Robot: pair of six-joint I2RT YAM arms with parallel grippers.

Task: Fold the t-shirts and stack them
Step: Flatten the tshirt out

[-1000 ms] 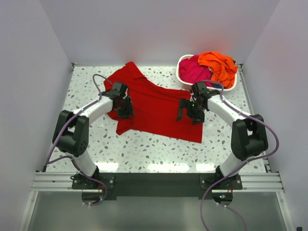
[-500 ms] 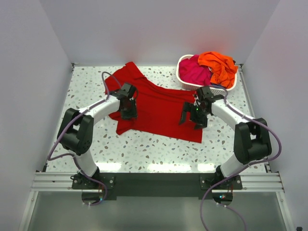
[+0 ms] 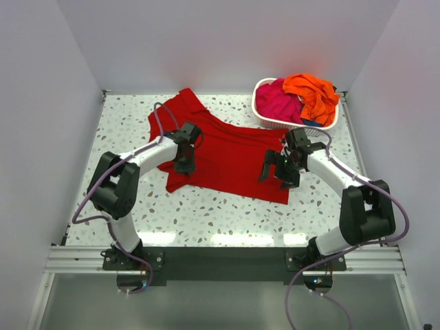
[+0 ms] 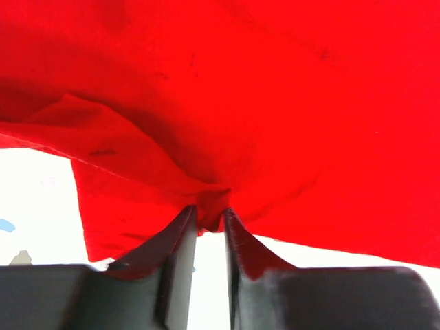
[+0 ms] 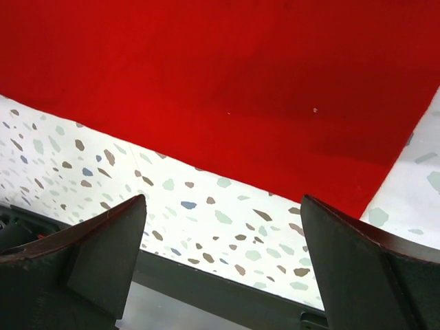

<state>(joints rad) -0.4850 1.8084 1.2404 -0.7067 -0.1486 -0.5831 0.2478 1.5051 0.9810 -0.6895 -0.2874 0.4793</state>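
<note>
1. My left tool (image 4: pixel 210 210) has its jaws drawn nearly together, and a small fold of the red t-shirt (image 3: pixel 227 155) is bunched between the tips, at the shirt's near-left edge.
2. My right tool (image 5: pixel 223 199) stands wide apart and holds nothing. It hangs over the near-right hem.
3. The red t-shirt lies spread on the table (image 3: pixel 206 213). Its long axis runs on a slant from far left to near right.
4. From the right tool, the cloth lies just ahead of the tips. The hem edge crosses between the jaws and the corner sits off toward the right finger.
5. Each arm sits at its own end of the near edge, and the right is nearer the loose corner.
6. My judgement is that the right tool needs to drop onto that hem before any fold.
7. The pink t-shirt (image 3: pixel 275 102) and the orange t-shirt (image 3: pixel 313 93) are heaped in the basket (image 3: pixel 295 125) at the far right, not yet folded.
</note>
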